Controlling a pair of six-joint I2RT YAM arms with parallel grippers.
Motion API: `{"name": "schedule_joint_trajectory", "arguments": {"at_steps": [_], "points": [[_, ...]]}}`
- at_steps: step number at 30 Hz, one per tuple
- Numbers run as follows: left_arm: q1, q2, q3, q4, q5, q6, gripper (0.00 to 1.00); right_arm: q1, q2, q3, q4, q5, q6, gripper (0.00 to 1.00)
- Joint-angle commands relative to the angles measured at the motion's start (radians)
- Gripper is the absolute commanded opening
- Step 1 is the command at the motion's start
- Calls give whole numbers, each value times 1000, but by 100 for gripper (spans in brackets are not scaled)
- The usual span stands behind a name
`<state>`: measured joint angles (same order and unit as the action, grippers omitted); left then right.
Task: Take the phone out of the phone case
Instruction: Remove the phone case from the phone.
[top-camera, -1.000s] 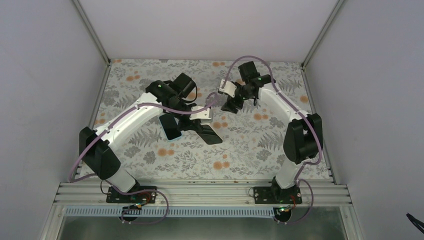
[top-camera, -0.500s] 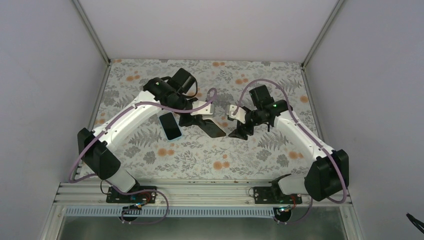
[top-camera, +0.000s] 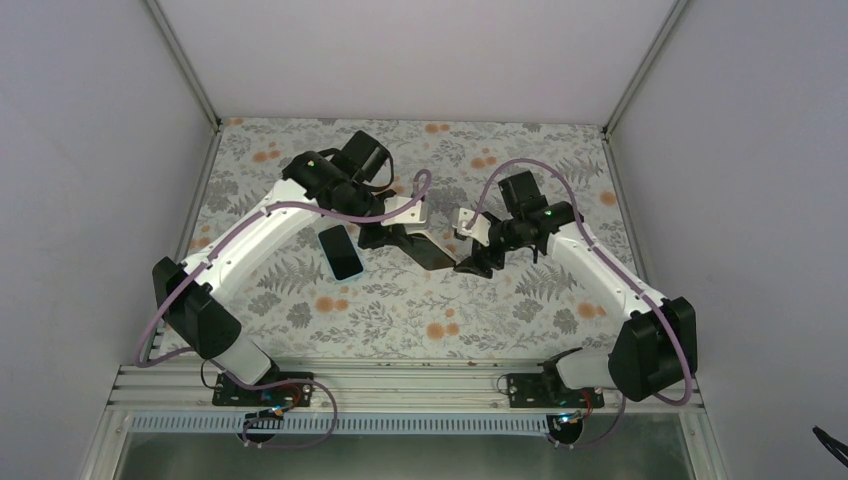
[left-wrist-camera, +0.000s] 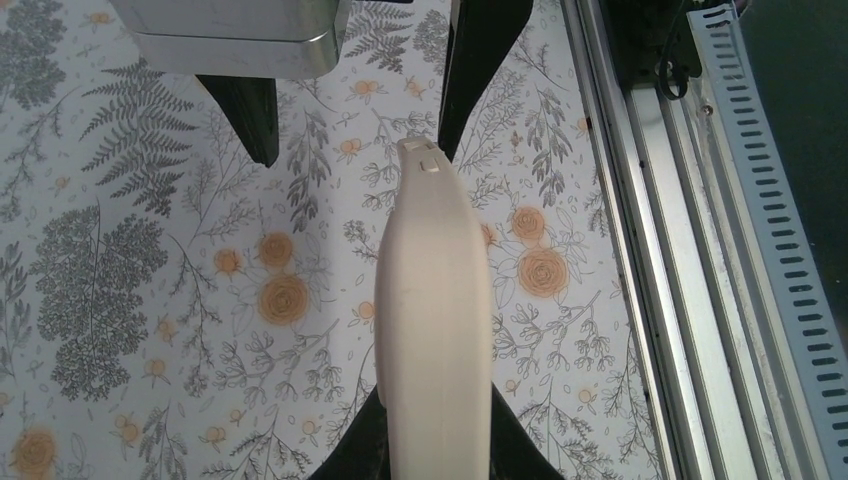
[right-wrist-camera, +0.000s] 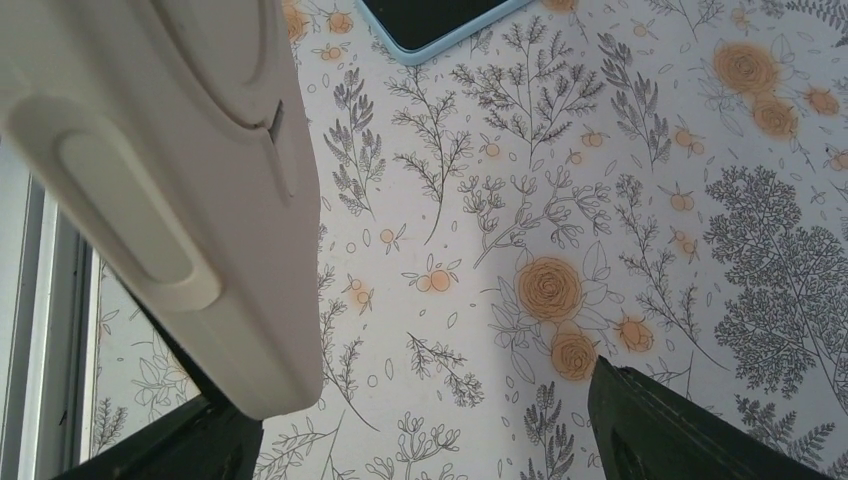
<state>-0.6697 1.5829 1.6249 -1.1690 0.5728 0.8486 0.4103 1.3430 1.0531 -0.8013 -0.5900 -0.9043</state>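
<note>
The phone (top-camera: 341, 251) lies flat on the floral mat, dark screen up, with a light blue edge; its corner shows at the top of the right wrist view (right-wrist-camera: 440, 20). My left gripper (top-camera: 384, 236) is shut on the cream phone case (left-wrist-camera: 432, 300) and holds it off the mat, edge-on to its camera. The case looks dark from above (top-camera: 428, 250). My right gripper (top-camera: 473, 264) is open wide at the case's far end. In the right wrist view the case (right-wrist-camera: 170, 190) sits beside its left finger (right-wrist-camera: 180, 445), with its right finger (right-wrist-camera: 670, 425) well apart.
The floral mat (top-camera: 500, 320) covers the table between grey walls. An aluminium rail (top-camera: 400, 385) runs along the near edge and also shows in the left wrist view (left-wrist-camera: 650, 200). The right gripper's fingers (left-wrist-camera: 255, 110) hang just beyond the case's tip.
The right arm swung from the back of the table down to the free end of the case. The left gripper drew the case up and slightly back. The phone stayed on the mat.
</note>
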Motion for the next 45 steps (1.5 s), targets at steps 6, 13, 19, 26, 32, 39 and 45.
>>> {"name": "schedule_joint_trajectory", "arguments": {"at_steps": [6, 13, 19, 26, 32, 39, 45], "points": [[10, -20, 10, 16, 56, -2, 2, -39, -28, 2, 25, -43, 0, 83], [10, -16, 10, 21, 57, -3, 2, -41, -11, 23, 5, -88, -3, 82], [10, -16, 1, 27, 56, -3, 2, -41, -23, 30, -9, -109, -5, 81], [10, -19, -3, 14, 72, 2, 2, -41, -37, 23, 63, -62, 37, 81], [11, -18, -4, -22, 93, 22, 2, -42, -23, 29, 143, -24, 66, 81], [11, -24, -3, -36, 115, 32, 2, -41, 10, 54, 174, -15, 71, 81], [12, -27, -6, -47, 107, 43, 2, -43, 29, 67, 163, 0, 58, 81]]}}
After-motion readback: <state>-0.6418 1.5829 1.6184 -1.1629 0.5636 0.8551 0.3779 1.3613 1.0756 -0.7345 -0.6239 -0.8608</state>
